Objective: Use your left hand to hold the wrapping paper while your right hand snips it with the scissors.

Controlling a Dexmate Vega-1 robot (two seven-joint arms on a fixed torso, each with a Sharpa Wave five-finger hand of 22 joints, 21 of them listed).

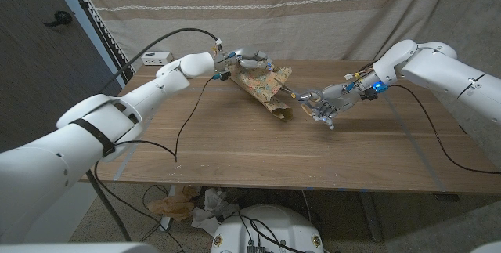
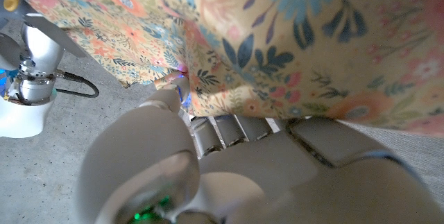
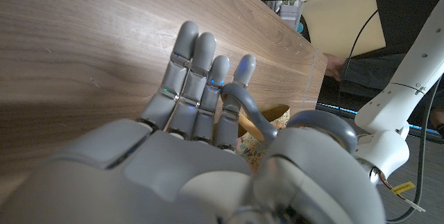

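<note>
The wrapping paper (image 1: 264, 87), a floral-printed tan roll, slants across the table's far middle. My left hand (image 1: 247, 59) grips its far end; in the left wrist view the floral paper (image 2: 298, 37) lies right against my left hand (image 2: 208, 175). My right hand (image 1: 322, 106) is at the roll's near end and holds the grey scissors (image 1: 296, 94), whose blades reach the paper's edge. In the right wrist view a grey scissors handle loop (image 3: 244, 107) curls over the fingers of my right hand (image 3: 187, 134), with the paper (image 3: 274, 123) just beyond. I cannot tell whether the blades are open.
A small white box (image 1: 156, 57) sits at the table's back left corner. A black cable (image 1: 186, 124) trails over the table from my left arm, and another cable (image 1: 429, 124) from my right. A striped curtain (image 1: 313, 10) hangs behind the table.
</note>
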